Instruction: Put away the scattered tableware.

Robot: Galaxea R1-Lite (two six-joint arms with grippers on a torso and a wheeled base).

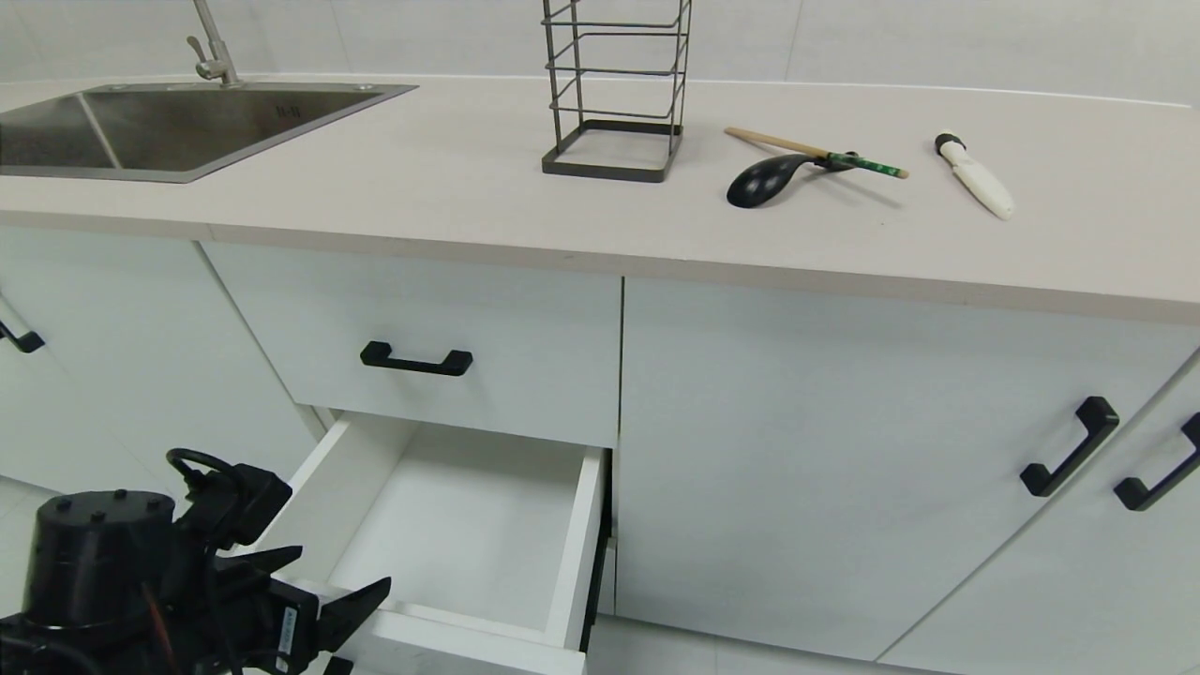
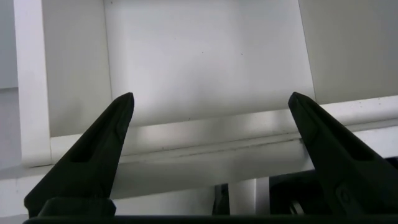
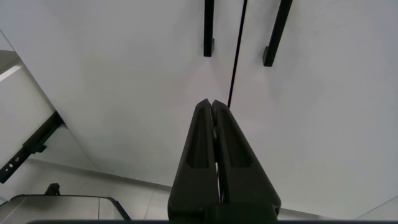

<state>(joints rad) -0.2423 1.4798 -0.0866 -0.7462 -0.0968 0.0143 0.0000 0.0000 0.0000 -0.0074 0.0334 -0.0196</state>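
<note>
On the counter lie a black spoon (image 1: 764, 178), a wooden chopstick (image 1: 816, 152) with a green end resting across the spoon's handle, and a white utensil (image 1: 977, 176) with a black cap. Below the counter, the lower white drawer (image 1: 577, 544) is pulled out with nothing inside. My left gripper (image 1: 345, 565) hangs open at the drawer's front left corner; in the left wrist view the left gripper (image 2: 211, 99) has its fingers spread wide over the drawer's front rim (image 2: 205, 134). My right gripper (image 3: 211, 102) is shut on nothing, facing the cabinet doors.
A black wire rack (image 1: 614, 94) stands mid-counter, left of the spoon. A steel sink (image 1: 187, 122) with a faucet (image 1: 214, 47) is at the far left. The upper drawer, with its black handle (image 1: 415, 359), is closed. Two door handles (image 1: 1069, 445) (image 1: 1162, 464) are at the right.
</note>
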